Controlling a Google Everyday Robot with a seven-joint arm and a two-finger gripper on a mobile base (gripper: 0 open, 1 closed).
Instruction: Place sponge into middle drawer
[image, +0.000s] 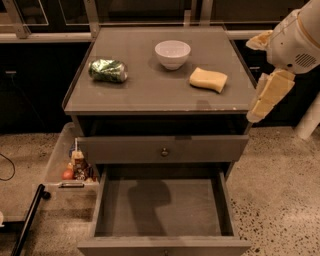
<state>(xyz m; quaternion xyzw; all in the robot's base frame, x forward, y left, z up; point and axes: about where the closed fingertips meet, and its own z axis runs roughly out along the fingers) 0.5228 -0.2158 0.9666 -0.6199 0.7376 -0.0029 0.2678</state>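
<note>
- The pincer (265, 97) hangs off the right edge of the table (150, 95), just beside it and well above the top, pointing down. It carries nothing, and it is wide open
- The sponge (208, 79) is the nearest thing to it, lying flat on the table towards the right edge, about midway between the front and back edges, and touching nothing
- It looks soft and very light, so it should squash under a squeeze and not slip. I would expect a gentle close to be enough, and a hard one would only flatten it
- The best hold is probably from above, across its short width near the middle, so that neither end droops. It lies low, so the pincer would have to come down nearly to the table
- The bowl (172, 53) stands near the back edge, just to the left of the sponge and apart from it. It could be knocked if the approach swings wide
- The can (108, 70) lies on its side near the left edge, well out of the way
- The middle drawer (160, 207) is pulled out below the front edge, and its tray holds nothing that I can see. Such a light pad could simply be let go low over it
</note>
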